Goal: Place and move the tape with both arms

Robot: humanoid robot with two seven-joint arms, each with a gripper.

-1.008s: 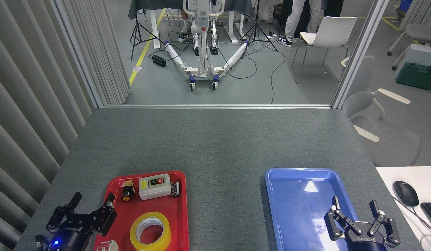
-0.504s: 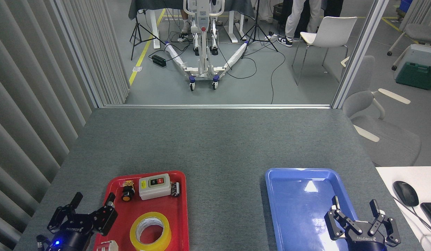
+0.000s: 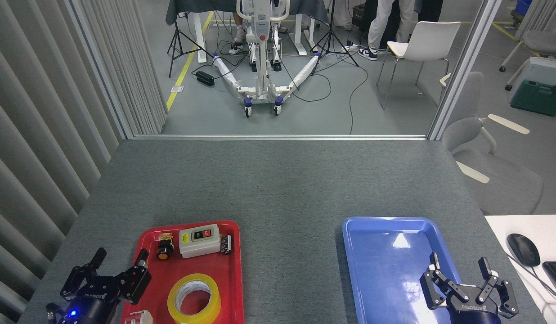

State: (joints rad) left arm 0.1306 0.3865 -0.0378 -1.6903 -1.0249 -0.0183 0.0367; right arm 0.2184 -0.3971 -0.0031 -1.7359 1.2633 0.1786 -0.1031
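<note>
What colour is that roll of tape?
Translucent yellow with a white inner core; the tape shows best in the head view.

Matt cloth worktop, glossy plastic trays

The worktop [image 3: 278, 189] wears a grey, felt-like matt cover with a rough nap. The blue tray [image 3: 386, 234] is smooth plastic with bright glare; the red tray [image 3: 230, 270] shines less. The tape [image 3: 194, 299] is glossy translucent yellow film round a white core that looks like paper.
</note>
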